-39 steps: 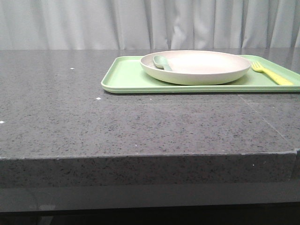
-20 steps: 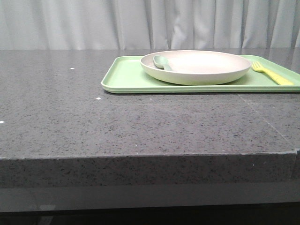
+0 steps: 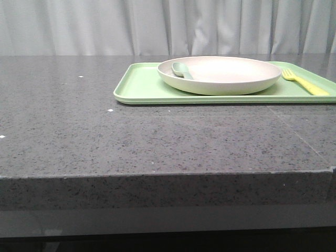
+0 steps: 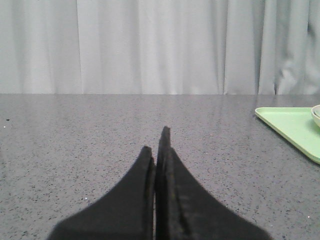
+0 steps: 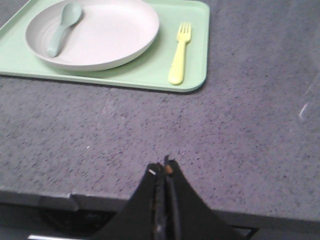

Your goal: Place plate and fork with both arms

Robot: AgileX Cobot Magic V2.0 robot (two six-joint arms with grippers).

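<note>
The off-white plate [image 3: 220, 74] rests on a light green tray [image 3: 142, 89] at the back right of the table; it also shows in the right wrist view as the plate [image 5: 100, 32]. The pale yellow fork [image 3: 304, 83] lies on the tray just right of the plate, seen too as the fork [image 5: 180, 52]. My right gripper [image 5: 162, 167] is shut and empty near the table's front edge, well short of the tray. My left gripper [image 4: 156, 140] is shut and empty over bare table, left of the tray [image 4: 292, 127]. Neither gripper appears in the front view.
A grey-green spoon [image 3: 181, 70] lies inside the plate, its bowl near the rim, seen also as the spoon [image 5: 62, 27]. The dark speckled stone table [image 3: 105, 136] ends in a thick front edge. Pale curtains hang behind.
</note>
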